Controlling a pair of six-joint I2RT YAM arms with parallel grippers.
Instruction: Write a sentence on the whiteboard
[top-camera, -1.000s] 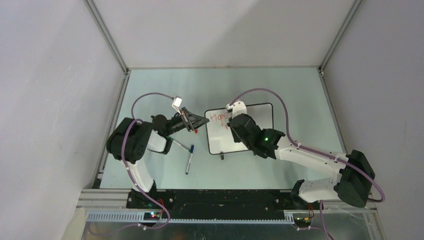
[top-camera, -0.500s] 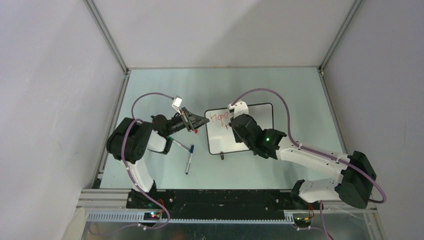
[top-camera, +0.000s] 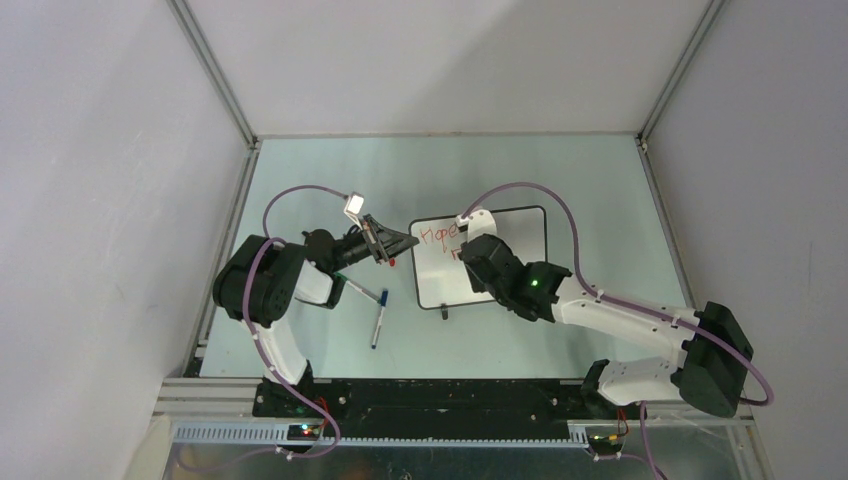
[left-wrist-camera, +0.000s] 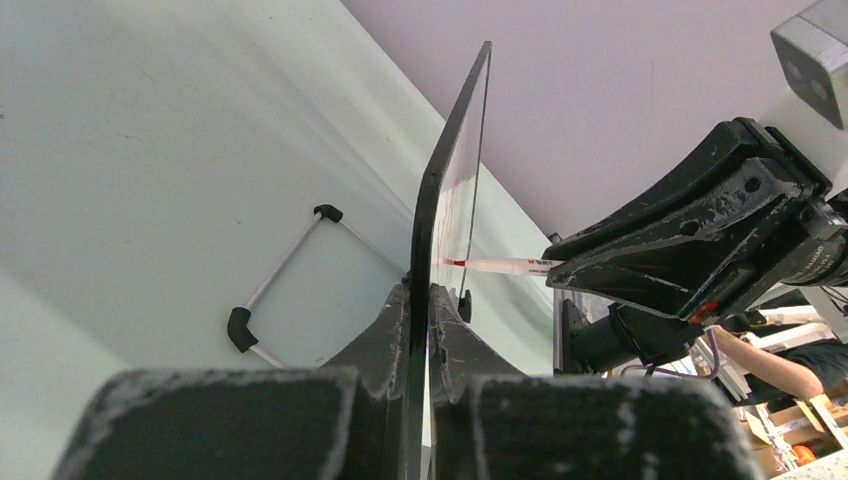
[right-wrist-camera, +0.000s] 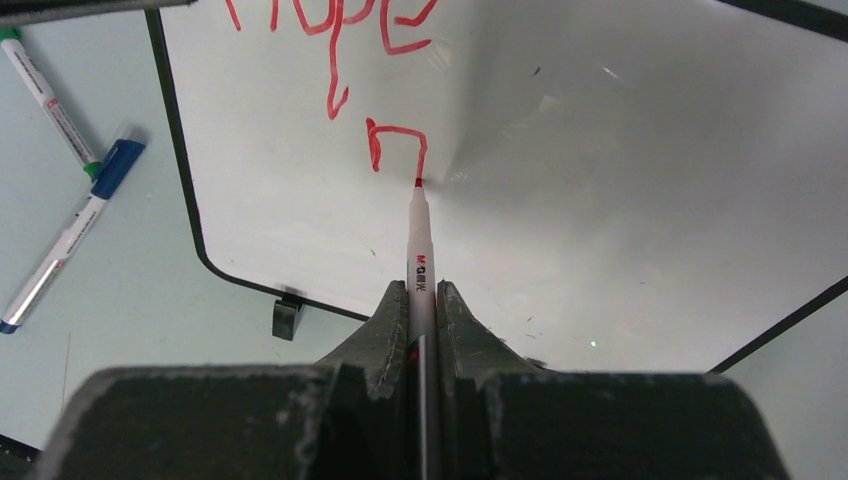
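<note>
- The whiteboard (top-camera: 437, 280) sits near the middle of the table, between the two arms. It is glossy white with a thin black frame and rounded corners, and a small black foot (right-wrist-camera: 287, 315) shows under its near edge.
- The sentence (right-wrist-camera: 333, 60) is in thin red strokes: "Hope" on the top line and a lone "n" stepped lower and to the right.
- The red marker (right-wrist-camera: 418, 250) has a white barrel printed "M&G". Its tip touches the board at the foot of the "n".
- The right gripper (right-wrist-camera: 420, 300) is clenched on the marker's barrel.
- The left gripper (left-wrist-camera: 420, 300) is pinched on the board's left edge, which its wrist camera sees edge-on.
- A green-capped marker (right-wrist-camera: 45, 95) and a blue-capped marker (right-wrist-camera: 75, 230) lie on the table left of the board, apart from it. Their print is too small to read.
- The table (top-camera: 600, 200) is pale green. Plain grey walls with metal corner posts (top-camera: 215, 75) enclose it.
</note>
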